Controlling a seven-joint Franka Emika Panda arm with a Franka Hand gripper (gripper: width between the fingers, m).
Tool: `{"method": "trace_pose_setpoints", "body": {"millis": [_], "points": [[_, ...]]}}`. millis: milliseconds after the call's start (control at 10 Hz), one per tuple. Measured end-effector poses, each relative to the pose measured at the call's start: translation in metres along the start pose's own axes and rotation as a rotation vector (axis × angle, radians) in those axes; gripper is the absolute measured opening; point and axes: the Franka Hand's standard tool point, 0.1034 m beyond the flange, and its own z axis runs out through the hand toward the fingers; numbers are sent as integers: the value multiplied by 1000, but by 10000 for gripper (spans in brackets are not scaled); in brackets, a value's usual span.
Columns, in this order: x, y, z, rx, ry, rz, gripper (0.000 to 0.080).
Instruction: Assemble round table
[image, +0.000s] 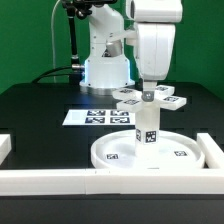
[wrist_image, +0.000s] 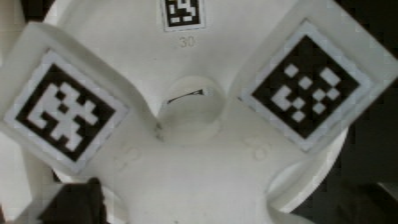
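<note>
Seeing the large rimmed white plastic disc (image: 108, 156) flat on the black tabletop (image: 40, 105), with tags on its face. Seeing the short thick white cylinder post (image: 147, 130) upright at the disc centre, with a tag on its side. Noting the white cross-shaped plastic piece (image: 166, 97) level on top of the post, its tagged arms spread above the disc. Can't confirm whether it is seated or only resting on the post end.

Seeing the white two-finger gripper (image: 148, 91) pointed straight down at the cross hub, fingers in a wide stance. Can't tell whether it is touching the hub. The exterior view hides the contact and the wrist view doesn't resolve the fingertips.

Wrist view: mostly filled by the cross-shaped piece (wrist_image: 187, 115), hub in the middle, with one large tag (wrist_image: 63, 105) on one arm and another (wrist_image: 302, 85) on the next. Also catching a smaller tag (wrist_image: 182, 12) on a white surface beyond; can't tell which part carries it.

Noting the flat white marker board (image: 98, 117) behind the disc toward the exterior view's left, apart from the gripper. Seeing a long white rail bar (image: 50, 180) across the front just beside the disc rim, and another (image: 212, 150) at the exterior view's right. Seeing the white robot base (image: 105, 65) at the back.
</note>
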Motion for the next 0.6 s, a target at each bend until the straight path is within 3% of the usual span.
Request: {"method": "trace_pose_setpoints", "body": {"millis": [600], "points": [[3, 2, 2, -1, -10, 15, 649]]}}
